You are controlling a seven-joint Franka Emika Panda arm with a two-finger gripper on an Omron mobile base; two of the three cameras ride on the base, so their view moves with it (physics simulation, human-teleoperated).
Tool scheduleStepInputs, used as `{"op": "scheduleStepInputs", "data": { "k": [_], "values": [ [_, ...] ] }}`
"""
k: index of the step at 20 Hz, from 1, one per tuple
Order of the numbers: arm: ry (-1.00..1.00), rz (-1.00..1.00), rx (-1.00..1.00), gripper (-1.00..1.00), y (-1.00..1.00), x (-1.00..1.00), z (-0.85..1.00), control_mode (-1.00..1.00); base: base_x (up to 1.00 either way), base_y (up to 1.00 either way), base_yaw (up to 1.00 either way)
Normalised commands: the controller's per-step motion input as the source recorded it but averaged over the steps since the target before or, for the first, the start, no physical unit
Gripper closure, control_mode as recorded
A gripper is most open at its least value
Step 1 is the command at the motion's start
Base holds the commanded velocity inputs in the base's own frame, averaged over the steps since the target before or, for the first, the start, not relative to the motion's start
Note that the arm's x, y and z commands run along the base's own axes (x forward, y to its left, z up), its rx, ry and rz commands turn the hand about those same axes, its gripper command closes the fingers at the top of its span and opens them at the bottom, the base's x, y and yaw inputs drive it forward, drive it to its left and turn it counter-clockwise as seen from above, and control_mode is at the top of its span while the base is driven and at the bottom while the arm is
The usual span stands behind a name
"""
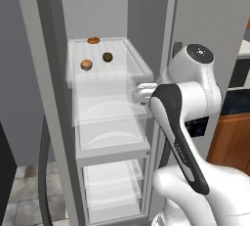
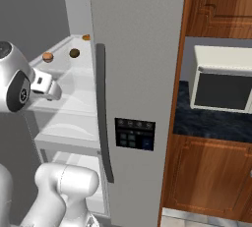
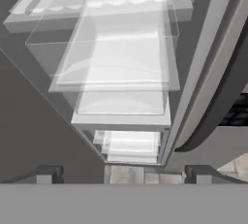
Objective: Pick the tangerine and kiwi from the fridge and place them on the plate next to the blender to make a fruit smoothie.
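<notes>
Fridge (image 1: 49,102) stands with one door open, and on its top glass shelf (image 1: 139,63) lie the kiwi (image 1: 107,56), dark, toward the back, the tangerine (image 1: 86,64) at the near left, and a second orange fruit (image 1: 93,40) at the rear. Gripper (image 3: 121,175), jaws spread wide and holding nothing, hangs in front of the shelves below that level, so both fruits lie above and ahead of it; the tangerine appears the nearer, up and to the left.
</notes>
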Motion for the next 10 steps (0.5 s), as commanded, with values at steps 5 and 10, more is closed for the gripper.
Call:
{"op": "scheduleStepInputs", "data": {
  "k": [5, 10],
  "values": [
    [0.00, 0.00, 0.02, -1.00, 0.38, 0.01, 0.57, -1.00, 0.00, 0.00, 0.00],
    [0.00, 0.00, 0.00, -1.00, 0.38, 0.21, 0.48, -1.00, 0.00, 0.00, 0.00]
  ]
}}
